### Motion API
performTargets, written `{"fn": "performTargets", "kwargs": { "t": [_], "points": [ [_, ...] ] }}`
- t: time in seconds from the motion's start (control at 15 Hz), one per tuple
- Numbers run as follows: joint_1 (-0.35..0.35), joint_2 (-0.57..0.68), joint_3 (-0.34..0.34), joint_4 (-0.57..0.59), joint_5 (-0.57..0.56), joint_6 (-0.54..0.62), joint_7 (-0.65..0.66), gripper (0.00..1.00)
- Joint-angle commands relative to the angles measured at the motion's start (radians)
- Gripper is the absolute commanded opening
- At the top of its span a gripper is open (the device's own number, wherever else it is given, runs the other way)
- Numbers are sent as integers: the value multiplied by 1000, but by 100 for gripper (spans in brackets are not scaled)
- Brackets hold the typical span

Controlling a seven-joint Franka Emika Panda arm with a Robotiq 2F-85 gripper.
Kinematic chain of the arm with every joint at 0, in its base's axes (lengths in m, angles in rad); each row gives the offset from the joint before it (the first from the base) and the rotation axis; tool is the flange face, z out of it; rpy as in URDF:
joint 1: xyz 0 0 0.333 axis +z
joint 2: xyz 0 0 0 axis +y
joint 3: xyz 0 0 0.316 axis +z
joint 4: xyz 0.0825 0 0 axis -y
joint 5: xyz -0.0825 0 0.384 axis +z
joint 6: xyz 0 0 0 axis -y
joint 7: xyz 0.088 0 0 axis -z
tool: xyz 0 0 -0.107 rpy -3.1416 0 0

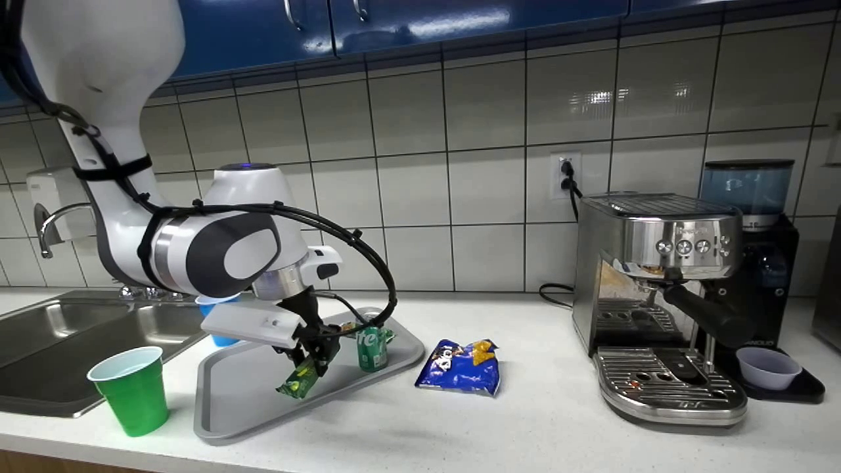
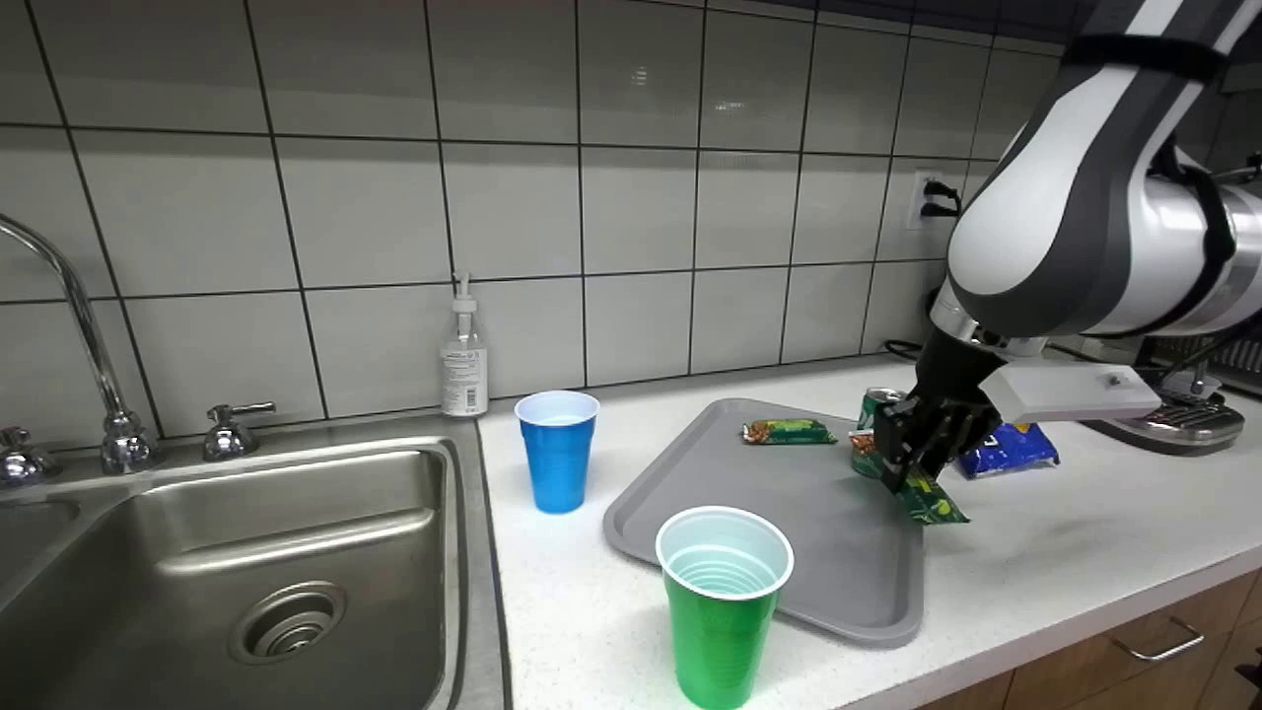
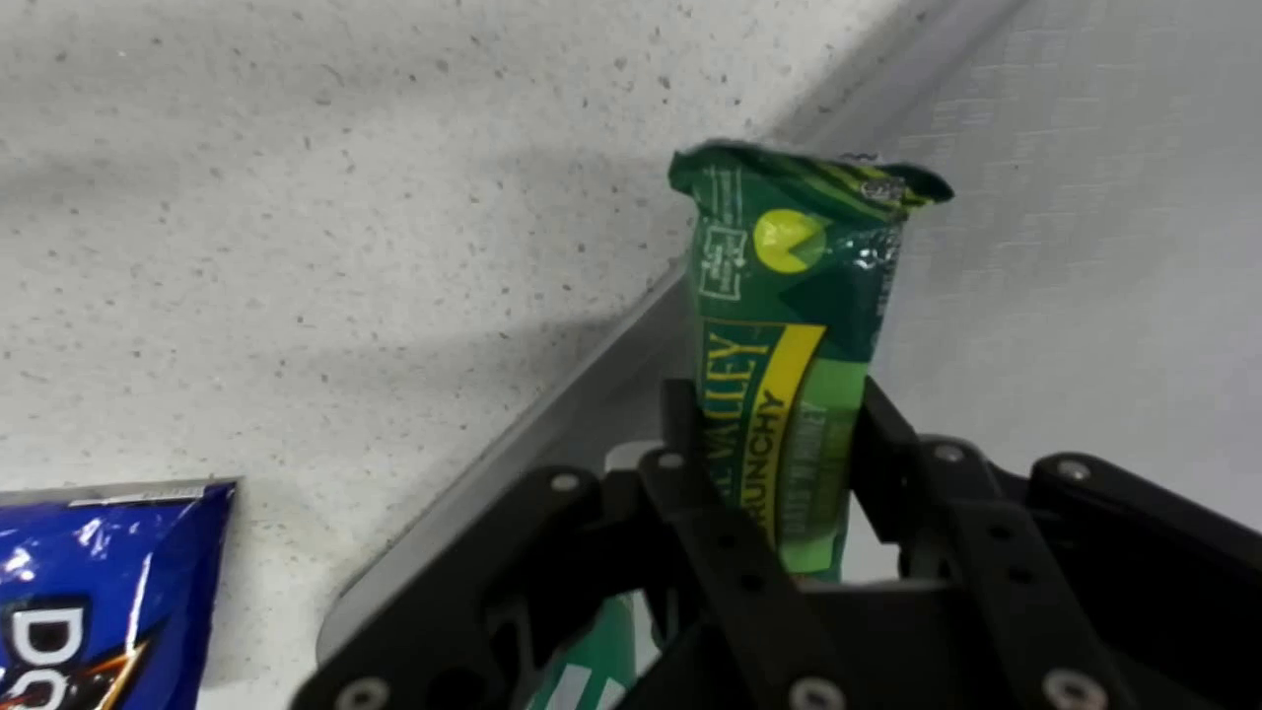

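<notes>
Grey plastic tray with rounded corners (image 1: 246,387): lies flat; its straight rim passes beneath the fingers in the wrist view.
Black two-fingered gripper (image 3: 774,424): hangs above the tray's rim, fingers partly parted, pinching a green-wrapped granola bar (image 3: 789,286) by its long edges. The hold looks even; keeping the same modest squeeze would probably spare the brittle contents.
Tapered green plastic cup, white inside (image 2: 720,631): stands upright just outside the tray.
Shiny blue chip bag (image 1: 460,368): lies outside the tray, past the rim under the bar.
Green metal can (image 1: 373,351): stands upright on the tray near that rim. It seems the likeliest thing to be knocked, so raising the load before any sideways travel would be wise.
Granola bar: tilted over the tray's rim; whether it touches cannot be told. A slow, level wrist would best keep it from slipping.
Second green-wrapped bar (image 2: 789,432): lies flat inside the tray.
</notes>
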State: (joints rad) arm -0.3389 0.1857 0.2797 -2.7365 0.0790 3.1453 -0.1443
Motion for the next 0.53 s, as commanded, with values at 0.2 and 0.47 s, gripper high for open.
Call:
{"fn": "performTargets", "kwargs": {
  "t": [0.2, 0.47],
  "points": [
    [15, 22, -3, 57, 0, -22, 9, 14],
    [54, 47, -34, 89, -8, -23, 24, 14]
  ]
}}
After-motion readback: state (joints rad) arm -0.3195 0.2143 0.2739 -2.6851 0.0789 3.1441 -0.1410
